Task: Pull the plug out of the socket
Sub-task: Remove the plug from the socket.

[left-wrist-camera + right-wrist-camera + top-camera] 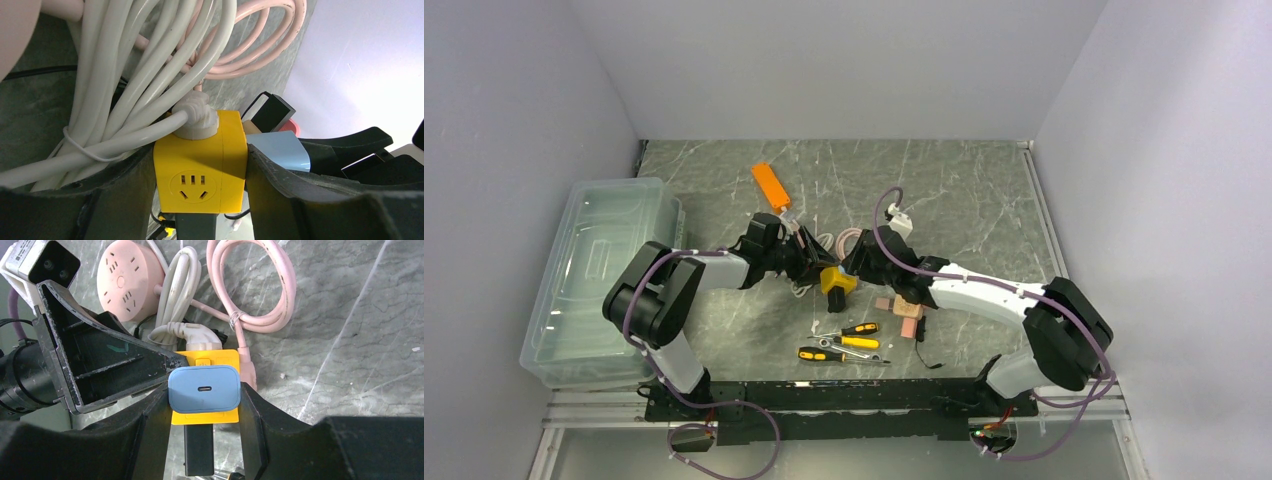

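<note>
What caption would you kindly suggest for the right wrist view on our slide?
Right hand grips the blue plug seated in the yellow socket cube.

Back wall (844, 60): plain pale panel, upper middle of the frame.
Left wall (494, 120): same pale panel, faintly lavender.
Right wall (1174, 150): matching panel, slightly brighter.
Surface (964, 190): dark grey-green marble pattern, white veins, centre.
Light: soft, even, only faint shadows.
</note>
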{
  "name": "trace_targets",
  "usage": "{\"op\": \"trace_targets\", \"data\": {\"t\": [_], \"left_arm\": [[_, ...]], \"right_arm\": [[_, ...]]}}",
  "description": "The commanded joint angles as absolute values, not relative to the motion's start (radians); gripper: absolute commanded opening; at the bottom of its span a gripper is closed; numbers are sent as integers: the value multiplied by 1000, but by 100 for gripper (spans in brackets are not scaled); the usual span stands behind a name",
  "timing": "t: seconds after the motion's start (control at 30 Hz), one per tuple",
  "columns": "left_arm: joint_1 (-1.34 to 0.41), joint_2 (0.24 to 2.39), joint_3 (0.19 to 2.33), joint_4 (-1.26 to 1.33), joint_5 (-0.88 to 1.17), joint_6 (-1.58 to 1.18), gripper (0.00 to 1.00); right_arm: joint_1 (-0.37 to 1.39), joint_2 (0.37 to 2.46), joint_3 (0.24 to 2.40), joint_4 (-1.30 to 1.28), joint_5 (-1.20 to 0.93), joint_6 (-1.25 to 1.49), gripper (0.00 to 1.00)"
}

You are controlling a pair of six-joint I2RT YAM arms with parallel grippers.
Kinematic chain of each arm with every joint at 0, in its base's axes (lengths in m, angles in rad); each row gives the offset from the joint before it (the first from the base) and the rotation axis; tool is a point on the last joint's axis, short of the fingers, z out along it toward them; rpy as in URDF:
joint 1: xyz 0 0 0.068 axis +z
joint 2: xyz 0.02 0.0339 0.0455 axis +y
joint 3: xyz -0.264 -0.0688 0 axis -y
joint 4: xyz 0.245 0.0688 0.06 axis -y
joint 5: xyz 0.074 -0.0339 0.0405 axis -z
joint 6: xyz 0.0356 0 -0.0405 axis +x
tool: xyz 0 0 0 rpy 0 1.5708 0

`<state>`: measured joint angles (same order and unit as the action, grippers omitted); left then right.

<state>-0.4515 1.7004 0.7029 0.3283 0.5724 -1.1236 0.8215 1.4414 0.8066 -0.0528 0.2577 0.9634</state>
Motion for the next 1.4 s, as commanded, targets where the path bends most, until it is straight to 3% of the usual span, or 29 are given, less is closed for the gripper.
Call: {"op": "trace_targets", "data": {"t": [0.0, 0.37, 1.0, 1.37], "left_arm": [[-465, 1741, 710, 291, 572, -1078, 3], [-465, 1752, 710, 299, 578, -1086, 3], [-465, 1759, 709, 301, 581, -1088, 3], [-465, 1765, 707, 308, 585, -1094, 3]], "right_arm": [[831, 1442, 839, -70, 340, 931, 0], [897, 1476, 908, -155, 460, 912, 0], [827, 1449, 821, -66, 332, 962, 0], [882, 1455, 885, -156, 461, 918, 0]]}}
